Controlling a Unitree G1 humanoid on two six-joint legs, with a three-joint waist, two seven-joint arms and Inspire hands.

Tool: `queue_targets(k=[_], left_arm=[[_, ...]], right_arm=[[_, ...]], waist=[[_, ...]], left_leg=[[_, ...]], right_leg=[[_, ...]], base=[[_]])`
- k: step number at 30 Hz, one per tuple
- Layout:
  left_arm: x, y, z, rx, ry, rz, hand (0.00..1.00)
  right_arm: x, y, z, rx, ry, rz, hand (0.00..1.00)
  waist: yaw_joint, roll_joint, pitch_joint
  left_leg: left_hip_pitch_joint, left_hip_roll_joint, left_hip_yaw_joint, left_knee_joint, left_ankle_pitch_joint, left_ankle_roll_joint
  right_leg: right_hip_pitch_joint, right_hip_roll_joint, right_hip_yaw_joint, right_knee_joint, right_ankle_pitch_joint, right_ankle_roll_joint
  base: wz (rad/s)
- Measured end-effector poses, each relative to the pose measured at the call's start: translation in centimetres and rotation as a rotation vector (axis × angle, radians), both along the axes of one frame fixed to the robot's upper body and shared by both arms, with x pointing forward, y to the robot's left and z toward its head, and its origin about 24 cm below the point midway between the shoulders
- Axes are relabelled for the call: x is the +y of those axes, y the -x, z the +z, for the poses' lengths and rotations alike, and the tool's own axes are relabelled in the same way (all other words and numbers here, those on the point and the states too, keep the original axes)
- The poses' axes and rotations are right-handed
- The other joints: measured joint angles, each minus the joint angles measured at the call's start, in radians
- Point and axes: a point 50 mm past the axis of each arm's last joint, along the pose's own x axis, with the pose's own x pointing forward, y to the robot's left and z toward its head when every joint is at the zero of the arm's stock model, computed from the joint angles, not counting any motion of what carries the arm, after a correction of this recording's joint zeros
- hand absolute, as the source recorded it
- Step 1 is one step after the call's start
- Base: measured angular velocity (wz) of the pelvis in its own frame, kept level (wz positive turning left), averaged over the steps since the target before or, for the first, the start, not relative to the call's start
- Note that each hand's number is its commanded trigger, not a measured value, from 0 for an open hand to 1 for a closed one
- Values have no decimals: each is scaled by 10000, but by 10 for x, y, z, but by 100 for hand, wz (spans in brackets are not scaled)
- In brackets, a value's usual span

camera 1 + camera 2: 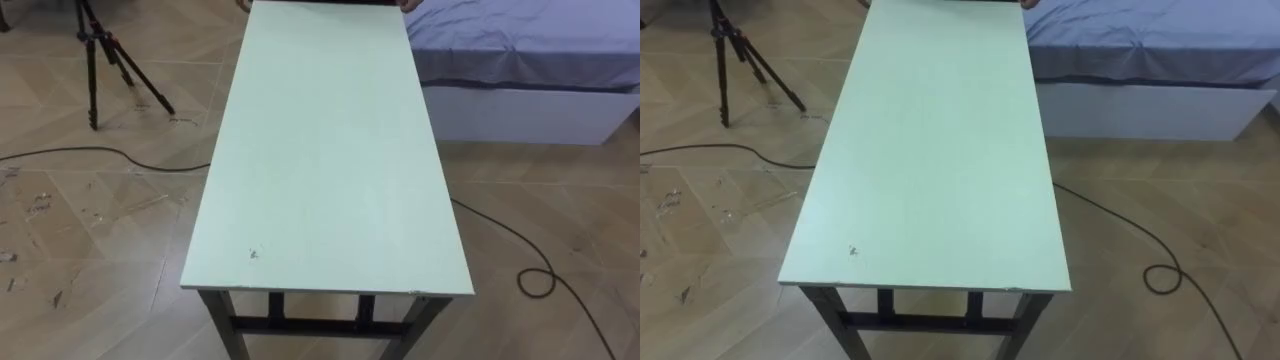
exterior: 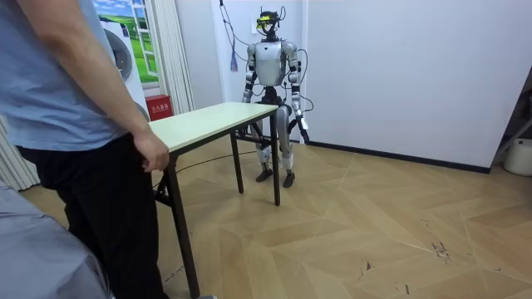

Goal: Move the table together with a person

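long pale-green table (image 1: 330,150) on dark legs; left hand (image 2: 304,133) hangs beside it, fingers cannot tell.

The worktop (image 1: 330,150) is pale greenish white, with dark frame and legs. Near its close edge there is one small dark speck, perhaps a stain. The floor (image 1: 80,220) is tan wood in herringbone pattern. The bed (image 1: 520,50) is lavender above, white below. The tripod (image 1: 92,70) is black. The person (image 2: 66,124) wears a blue shirt (image 2: 50,75) and black trousers (image 2: 91,208).
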Motion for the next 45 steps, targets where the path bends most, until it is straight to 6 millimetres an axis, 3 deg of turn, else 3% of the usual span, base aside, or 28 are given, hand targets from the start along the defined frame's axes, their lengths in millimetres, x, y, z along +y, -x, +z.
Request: queue_targets(k=[7, 8, 9, 13, 20, 30, 36, 42, 45], left_arm=[[0, -1, 0, -46, -13, 5, 0], [0, -1, 0, -63, -9, 14, 0], [0, -1, 0, -86, 31, 140, 0], [0, 2, -1, -203, 513, 1006, 0], [-1, 5, -1, -586, 1681, 2248, 0], [-7, -7, 0, -1953, 3474, 3538, 0], [-18, -24, 7, -2936, 4394, 3206, 0], [-33, -39, 16, -3673, 5700, 1931, 0], [-36, -43, 24, -4119, 6272, 1561, 0]], right_arm=[[0, 1, 0, 22, -19, -6, 0], [0, 0, 0, 21, -28, -8, 0], [0, 2, 0, 74, -49, -107, 0], [0, 6, -1, 206, -170, -525, 0], [-1, 8, -1, 255, -405, -1061, 0], [-3, 9, 1, -263, -978, -1764, 0], [-2, 0, 11, -1460, -1264, -1708, 0], [2, -16, 21, -2558, -1886, -1058, 0], [2, -21, 27, -2990, -2154, -636, 0]], waist=[[1, -119, 49], [8, -72, 2], [15, -127, 39], [27, -23, -23], [-2, 41, -19], [12, 163, 1], [16, 214, 19], [-11, 208, -23], [-16, 258, 9]], left_leg=[[-3, -5, 3, 8, 0, 0], [-12, -10, 6, 10, 0, 0], [-8, -12, 7, 12, 0, 0], [-32, -24, -58, 6, 0, 0], [-88, -29, -89, 19, 0, 0], [-131, -26, -143, 55, 0, 0], [-189, -22, -148, 31, -1, 2], [-496, -19, -156, 200, -1, 2], [-518, -31, -157, 236, 1, 4]], right_leg=[[-2, -4, 10, -14, -2, 4], [-2, -8, 7, -24, -6, 10], [13, -8, 5, -46, -7, 11], [29, -3, 73, -134, -7, 11], [15, -7, -39, -145, -9, 14], [-8, -21, -136, -40, -9, 14], [-88, -29, -155, 48, -9, 14], [-351, -39, -176, 108, -6, 9], [-398, -70, -176, 186, -9, 14]], base=[[0], [0], [0], [0], [2], [2], [0], [0], [0]])
